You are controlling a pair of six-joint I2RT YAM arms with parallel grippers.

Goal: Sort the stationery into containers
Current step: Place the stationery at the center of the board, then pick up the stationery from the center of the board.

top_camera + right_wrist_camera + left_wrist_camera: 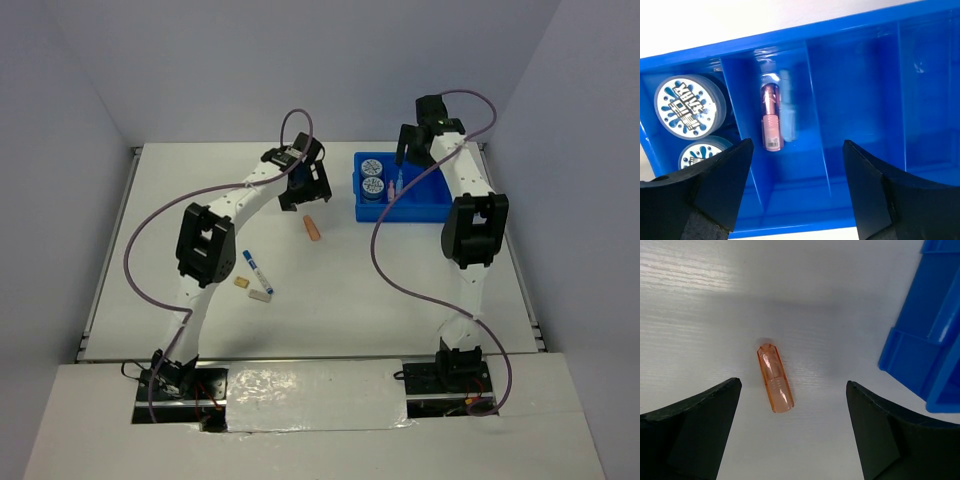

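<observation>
The blue tray (425,208) stands at the back right. Its left compartment holds two blue-white rolls (372,176), (689,104). The compartment beside it holds a pink bar (771,119) and a light-blue bar (788,113). My right gripper (797,170) is open and empty above the tray. An orange bar (314,228) lies on the table left of the tray. My left gripper (792,412) is open above it, with the orange bar (775,378) lying between the fingers, nearer the left one. A blue-white marker (257,271), a tan block (241,283) and a beige bar (260,296) lie at the left.
The tray's corner (920,340) is close to the right of my left gripper. The tray's right compartments (865,95) hold nothing visible. Purple cables loop over both arms. The table's side rails run along its left and right edges.
</observation>
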